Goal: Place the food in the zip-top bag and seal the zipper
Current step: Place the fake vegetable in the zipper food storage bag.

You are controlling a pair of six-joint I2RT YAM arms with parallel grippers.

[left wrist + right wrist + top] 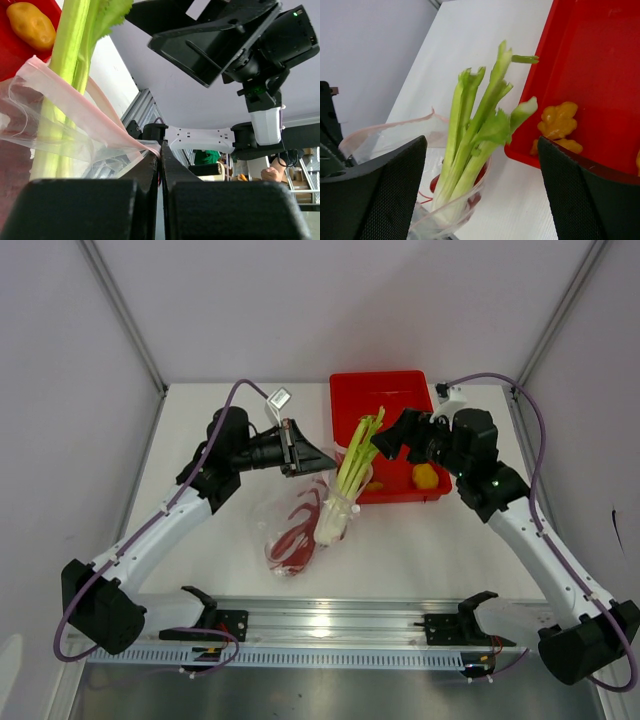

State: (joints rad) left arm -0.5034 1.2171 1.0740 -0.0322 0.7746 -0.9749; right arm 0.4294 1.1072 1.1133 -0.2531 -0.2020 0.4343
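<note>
**Q:** On the table [420, 540], taking things largest first, what lies where?

**A:** Seen from the near side of the room, the tray [395, 390] sits at the far middle. The bag [385, 140] lies just on its near-left side, with its mouth raised toward the tray.

**Q:** How should the bag handle?

**A:** It looks thin, floppy and slick, and likely to sag wherever it is unsupported. The zipper [95, 112] is the one firmer edge, so that is the place to hold it. The left gripper [161, 150] is clamped on that strip at the mouth and holds it up.

**Q:** And the stalk?

**A:** The stalk [352, 475] has its base inside the bag, while its green tops stick out of the mouth over the tray's near-left corner. It appears light, fairly stiff and smooth. A grip across the stems at mid-length should serve to push it in. The right gripper [392, 442] hangs just beside the tops with its jaws spread wide, holding nothing. In its own view the stalk stands between the fingers [375, 195], apart from both.

**Q:** The lobster?

**A:** The lobster [290, 538] is inside the bag, left of the stalk's base and below the left gripper.

**Q:** The smallest items?

**A:** Two yellow-orange pieces [428, 477] rest at the tray's near edge. They are near the right gripper, and one is about as near to the left. Being rounded, they may roll or slip, so pinch them across the middle.
</note>
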